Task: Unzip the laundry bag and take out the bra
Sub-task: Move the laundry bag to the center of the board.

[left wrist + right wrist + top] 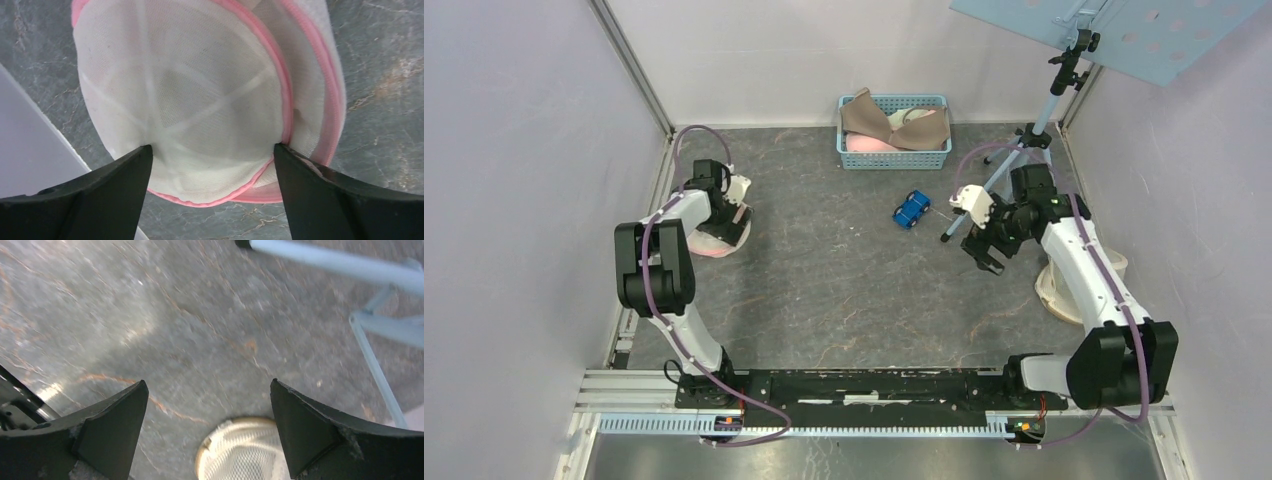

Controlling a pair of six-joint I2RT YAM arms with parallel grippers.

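On the table (844, 300) at left; left tool (212, 147) spread, straddling laundry bag (190, 90); right tool (208, 382) spread, well apart

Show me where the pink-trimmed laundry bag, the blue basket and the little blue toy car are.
laundry bag (200, 100), left wrist view, on its white mesh dome.
blue basket (894, 160), top view, on its front wall.
toy car (911, 210), top view, on its roof.

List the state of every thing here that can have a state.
left hand: open, fingers astride the pink-trimmed laundry bag.
pink-trimmed laundry bag: lying on the table; zip state unclear.
right hand: open, empty, above the table.
basket: holds bras.
cream laundry bag: on the table, zip hidden.
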